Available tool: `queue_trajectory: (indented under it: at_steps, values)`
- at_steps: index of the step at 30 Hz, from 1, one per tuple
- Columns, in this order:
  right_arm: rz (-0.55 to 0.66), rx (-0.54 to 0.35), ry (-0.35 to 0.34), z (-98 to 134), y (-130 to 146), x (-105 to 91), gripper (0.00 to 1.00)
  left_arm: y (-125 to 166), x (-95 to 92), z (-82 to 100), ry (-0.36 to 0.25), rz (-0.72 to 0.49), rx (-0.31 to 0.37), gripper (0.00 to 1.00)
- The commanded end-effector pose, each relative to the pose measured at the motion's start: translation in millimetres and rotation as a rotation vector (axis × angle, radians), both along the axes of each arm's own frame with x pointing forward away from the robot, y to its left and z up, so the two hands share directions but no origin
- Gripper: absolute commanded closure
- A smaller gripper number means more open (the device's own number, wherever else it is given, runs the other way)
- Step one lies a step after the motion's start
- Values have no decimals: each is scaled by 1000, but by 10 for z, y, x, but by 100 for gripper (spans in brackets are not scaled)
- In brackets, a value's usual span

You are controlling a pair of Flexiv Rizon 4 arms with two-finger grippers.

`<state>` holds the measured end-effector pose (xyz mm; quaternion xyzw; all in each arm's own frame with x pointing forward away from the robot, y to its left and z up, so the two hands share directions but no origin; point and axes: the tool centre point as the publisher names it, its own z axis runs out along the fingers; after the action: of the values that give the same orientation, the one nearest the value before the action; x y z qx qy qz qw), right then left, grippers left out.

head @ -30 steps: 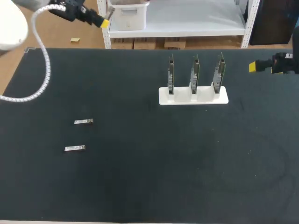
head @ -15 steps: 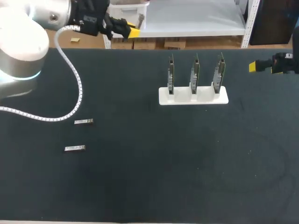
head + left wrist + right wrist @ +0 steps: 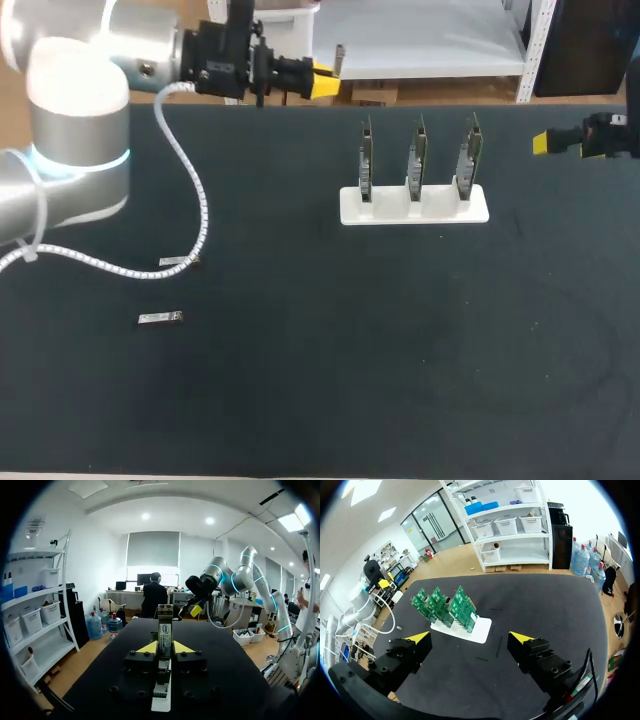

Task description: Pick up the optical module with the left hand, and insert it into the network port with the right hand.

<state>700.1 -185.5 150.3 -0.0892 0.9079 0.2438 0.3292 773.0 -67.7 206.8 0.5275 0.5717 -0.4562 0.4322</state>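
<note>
My left gripper (image 3: 325, 79) hangs over the table's far edge, left of the boards, shut on a slim metal optical module (image 3: 340, 58). In the left wrist view the module (image 3: 165, 630) stands upright between the yellow fingertips of the left gripper (image 3: 165, 648). Three green circuit boards (image 3: 417, 160) stand upright in a white holder (image 3: 414, 206); their ports are too small to make out. My right gripper (image 3: 553, 143) sits at the far right edge, open and holding nothing. In the right wrist view the right gripper (image 3: 470, 638) faces the boards (image 3: 445, 607) from a distance.
Two more optical modules lie flat on the black mat at the left, one (image 3: 179, 261) partly under the left arm's white cable, the other (image 3: 160, 318) nearer the front. My right arm's gripper (image 3: 196, 610) shows ahead of the held module in the left wrist view.
My left arm has swung rightward along the far edge, carrying the module from the far-left corner toward the boards. The right arm has stayed still.
</note>
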Motion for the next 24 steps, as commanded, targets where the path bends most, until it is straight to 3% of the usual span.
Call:
queue_trajectory:
  at_steps: [1, 13, 24]
  values:
    - [-3, -2, -1, 1, 6, -5, 0, -143, 29, -74, 7, -24, -38, 100]
    - [-3, -2, -1, 1, 6, -5, 0, -335, -14, -184, 51, -22, -82, 100]
    - [-3, -2, -1, 1, 6, -5, 0, -340, -2, -342, 83, -19, -131, 100]
